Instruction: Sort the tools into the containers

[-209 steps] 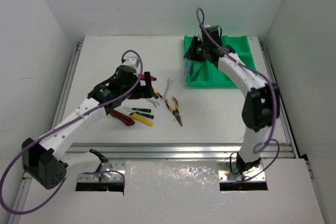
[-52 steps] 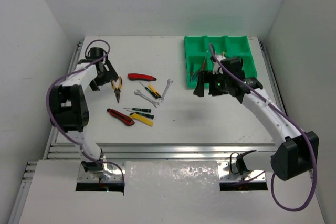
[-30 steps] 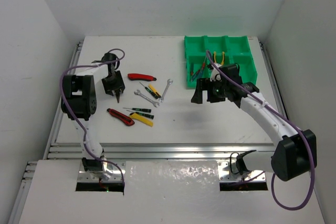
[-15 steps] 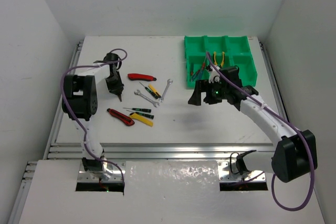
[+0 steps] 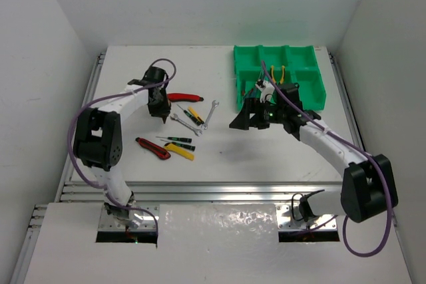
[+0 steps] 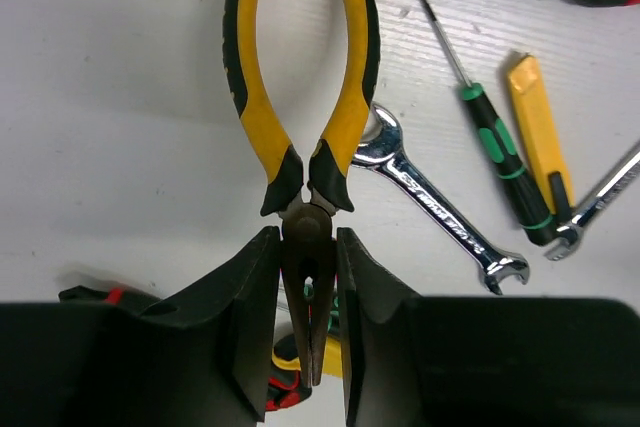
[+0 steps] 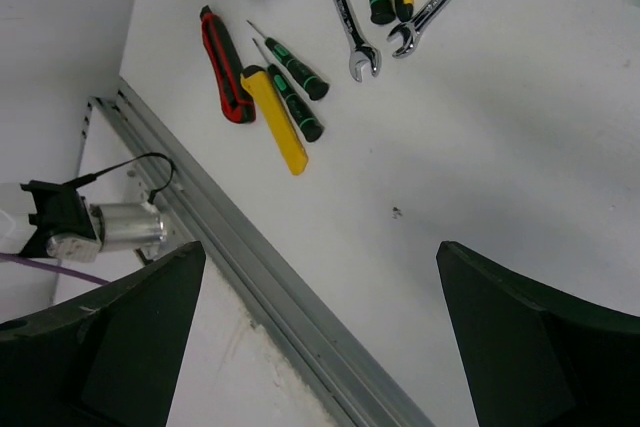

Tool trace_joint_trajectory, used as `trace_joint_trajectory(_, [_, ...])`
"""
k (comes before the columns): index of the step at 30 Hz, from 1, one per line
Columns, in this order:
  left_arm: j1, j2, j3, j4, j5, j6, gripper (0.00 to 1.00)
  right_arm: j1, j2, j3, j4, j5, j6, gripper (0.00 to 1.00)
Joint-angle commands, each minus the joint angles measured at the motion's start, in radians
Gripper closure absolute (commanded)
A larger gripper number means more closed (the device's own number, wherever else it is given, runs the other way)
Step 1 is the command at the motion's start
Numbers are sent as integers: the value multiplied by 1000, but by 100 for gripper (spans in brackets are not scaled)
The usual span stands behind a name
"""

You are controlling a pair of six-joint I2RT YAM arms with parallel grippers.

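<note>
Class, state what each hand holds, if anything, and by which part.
Left hand: yellow-handled pliers, by the metal nose. Right hand: nothing.

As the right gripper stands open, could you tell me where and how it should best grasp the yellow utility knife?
I would come straight down on the yellow utility knife, closing across its narrow width, near the end pointing away from the red utility knife. It lies flat, and that knife and a green-handled screwdriver crowd its other end.

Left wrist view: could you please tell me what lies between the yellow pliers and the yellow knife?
A silver wrench and a green-handled screwdriver lie between the pliers and the yellow knife, as the left wrist view shows.
</note>
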State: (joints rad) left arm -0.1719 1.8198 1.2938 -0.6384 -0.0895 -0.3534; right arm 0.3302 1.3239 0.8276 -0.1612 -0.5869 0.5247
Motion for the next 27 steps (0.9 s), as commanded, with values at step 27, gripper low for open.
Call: trace_joint_trajectory(27, [-63, -459, -220, 140, 146, -82, 100, 182, 489, 218, 589, -18, 763, 4])
